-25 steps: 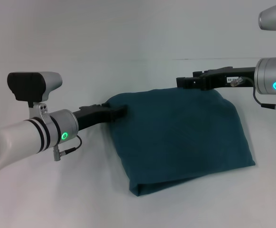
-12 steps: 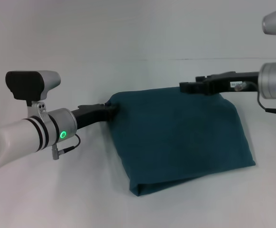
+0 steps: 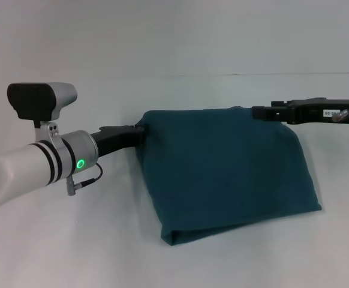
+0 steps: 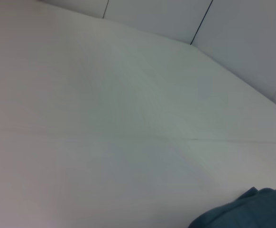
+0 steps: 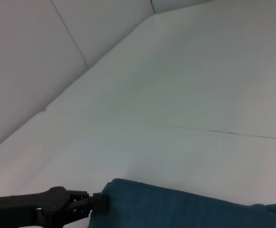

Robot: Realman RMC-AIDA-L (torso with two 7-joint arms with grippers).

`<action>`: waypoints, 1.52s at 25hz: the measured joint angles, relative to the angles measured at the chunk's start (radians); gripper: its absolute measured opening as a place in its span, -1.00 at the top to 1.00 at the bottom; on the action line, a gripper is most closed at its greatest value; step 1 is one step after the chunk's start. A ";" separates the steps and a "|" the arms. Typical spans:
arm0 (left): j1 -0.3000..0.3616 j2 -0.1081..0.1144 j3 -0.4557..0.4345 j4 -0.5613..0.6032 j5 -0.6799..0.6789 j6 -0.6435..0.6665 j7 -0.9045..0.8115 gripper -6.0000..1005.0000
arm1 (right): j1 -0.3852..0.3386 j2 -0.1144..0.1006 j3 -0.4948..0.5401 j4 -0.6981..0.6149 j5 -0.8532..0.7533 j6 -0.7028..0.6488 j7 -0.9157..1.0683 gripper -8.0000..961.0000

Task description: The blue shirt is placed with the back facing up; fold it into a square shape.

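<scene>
The blue shirt [image 3: 228, 168] lies folded into a rough square in the middle of the white table. My left gripper [image 3: 140, 131] is at the shirt's far left corner and touches its edge. The right wrist view shows the same gripper [image 5: 99, 202] against the corner of the shirt [image 5: 185, 209]. My right gripper [image 3: 255, 111] reaches in from the right and its tip is at the shirt's far right corner, level with the far edge. A small piece of the shirt [image 4: 252, 211] shows in the left wrist view.
The white table [image 3: 72, 240] spreads on all sides of the shirt. A thin seam line [image 3: 162, 75] crosses it behind the shirt. White wall panels [image 5: 43, 52] stand beyond the table.
Both grippers have drawn outward, the left one to the left and the right one to the right. The shirt's far edge now lies straighter.
</scene>
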 joint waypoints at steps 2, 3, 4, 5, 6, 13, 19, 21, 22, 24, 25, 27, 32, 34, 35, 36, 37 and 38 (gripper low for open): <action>-0.005 0.001 0.000 0.002 0.000 0.003 -0.001 0.93 | -0.005 0.001 0.010 0.002 0.002 -0.003 -0.010 -0.43; -0.008 0.002 0.001 0.003 0.000 0.005 -0.001 0.93 | -0.008 0.003 0.013 0.003 0.003 -0.004 -0.016 -0.43; -0.011 0.002 0.001 0.005 0.000 0.007 -0.001 0.93 | -0.012 0.005 0.015 0.003 0.006 -0.005 -0.024 -0.43; -0.015 0.002 0.001 0.008 0.000 0.009 -0.002 0.93 | -0.014 0.008 0.018 0.002 0.008 -0.005 -0.032 -0.43; -0.019 0.002 0.001 0.011 0.000 0.009 -0.002 0.92 | -0.016 0.010 0.021 0.001 0.010 -0.005 -0.039 -0.43; -0.041 0.003 0.002 0.042 0.000 0.008 -0.014 0.88 | -0.023 0.012 0.038 0.010 0.027 -0.005 -0.077 -0.43; -0.045 0.003 0.002 0.058 0.000 -0.001 -0.014 0.85 | -0.027 0.012 0.039 0.011 0.036 -0.005 -0.090 -0.43; -0.047 0.003 0.002 0.061 0.000 -0.002 -0.014 0.84 | -0.028 0.012 0.039 0.012 0.035 -0.005 -0.094 -0.43; -0.048 0.003 0.002 0.061 0.000 -0.002 -0.014 0.83 | -0.028 0.012 0.039 0.012 0.036 -0.005 -0.095 -0.43; -0.050 0.003 0.002 0.062 0.000 -0.007 -0.014 0.82 | -0.028 0.013 0.039 0.012 0.035 -0.005 -0.095 -0.43; -0.052 0.003 0.002 0.062 0.000 -0.011 -0.014 0.81 | -0.028 0.013 0.039 0.012 0.036 -0.005 -0.095 -0.43; -0.054 0.003 0.002 0.062 0.002 -0.015 -0.014 0.80 | -0.028 0.013 0.039 0.012 0.036 -0.005 -0.095 -0.43; -0.055 0.005 0.002 0.063 0.004 -0.016 -0.014 0.77 | -0.027 0.013 0.039 0.012 0.037 -0.005 -0.095 -0.43; -0.055 0.005 0.002 0.063 0.005 -0.016 -0.014 0.76 | -0.026 0.013 0.039 0.013 0.037 -0.005 -0.095 -0.43; -0.055 0.005 0.001 0.063 0.004 -0.016 -0.014 0.76 | -0.025 0.013 0.038 0.012 0.037 -0.005 -0.095 -0.43; -0.054 0.004 0.000 0.064 0.002 -0.016 -0.014 0.75 | -0.025 0.013 0.037 0.012 0.037 -0.004 -0.095 -0.43; -0.051 0.003 -0.003 0.066 0.001 -0.015 -0.014 0.75 | -0.024 0.013 0.036 0.013 0.037 -0.004 -0.095 -0.43; -0.048 0.002 -0.004 0.070 0.000 -0.012 -0.014 0.74 | -0.024 0.013 0.035 0.013 0.037 -0.003 -0.095 -0.43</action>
